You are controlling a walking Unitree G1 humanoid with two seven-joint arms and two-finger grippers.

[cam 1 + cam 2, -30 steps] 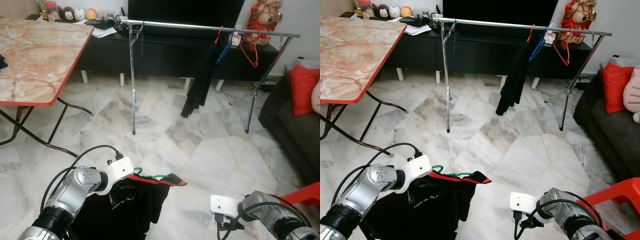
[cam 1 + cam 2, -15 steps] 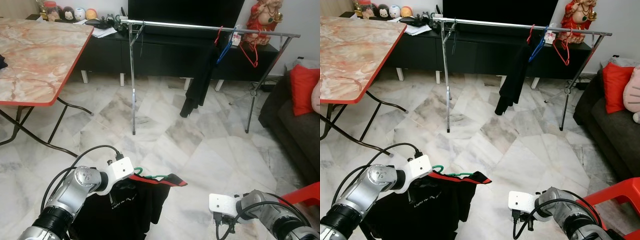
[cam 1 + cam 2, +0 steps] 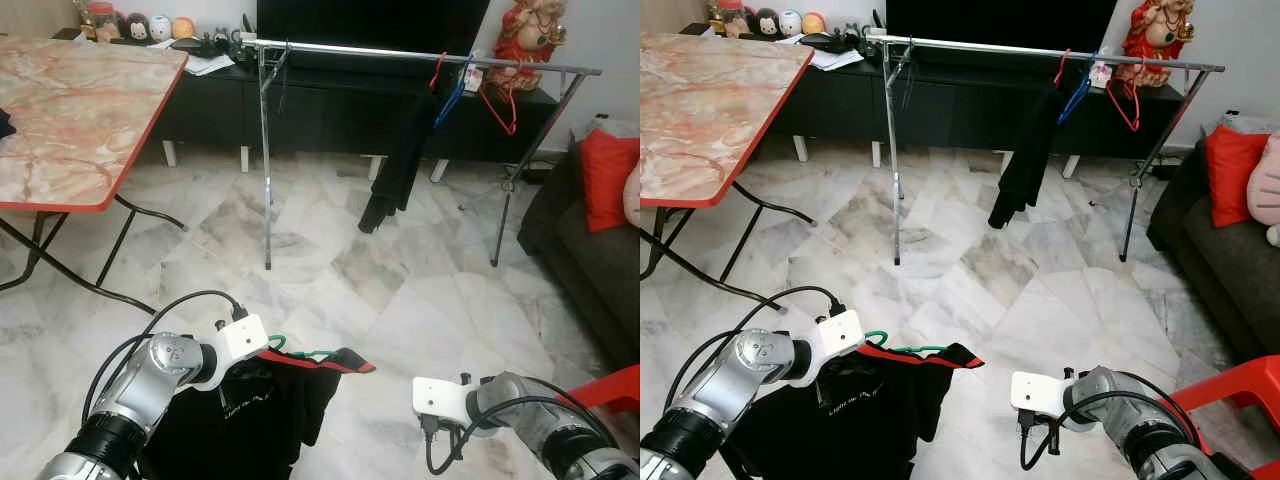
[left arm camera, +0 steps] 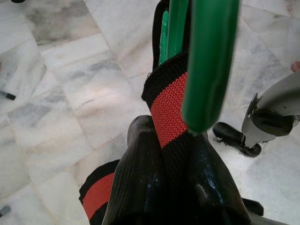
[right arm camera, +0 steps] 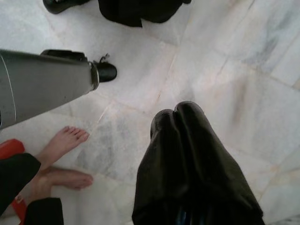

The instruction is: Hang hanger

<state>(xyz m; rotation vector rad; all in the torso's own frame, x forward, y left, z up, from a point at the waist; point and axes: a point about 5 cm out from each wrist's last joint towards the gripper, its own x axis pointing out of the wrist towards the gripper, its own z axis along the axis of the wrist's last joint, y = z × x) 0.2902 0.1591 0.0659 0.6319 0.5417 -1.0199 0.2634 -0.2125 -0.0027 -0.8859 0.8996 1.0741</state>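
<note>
A green hanger (image 3: pixel 305 353) carries a black shirt (image 3: pixel 250 420) with a red-trimmed collar, low over the floor at my front left. My left gripper (image 4: pixel 171 136) is shut on the shirt's collar at the hanger's neck, with the green hook (image 4: pixel 208 61) sticking out past the fingertips. A silver clothes rail (image 3: pixel 400 52) stands across the room at the back, holding a black garment (image 3: pixel 395 160), a blue hanger (image 3: pixel 450 100) and red hangers (image 3: pixel 500 105). My right gripper (image 5: pixel 176 115) is shut with nothing in it, pointing down at the floor at my front right.
A marble-patterned folding table (image 3: pixel 70 110) with a red edge stands at the left. A dark sofa with a red cushion (image 3: pixel 605 175) and a red stool (image 3: pixel 610 385) lie to the right. A person's bare feet (image 5: pixel 65 140) are beside my leg (image 5: pixel 47 79).
My right wrist has shifted a little to the left. The black garment on the rail has swung slightly. The left arm and the hanger have stayed put.
</note>
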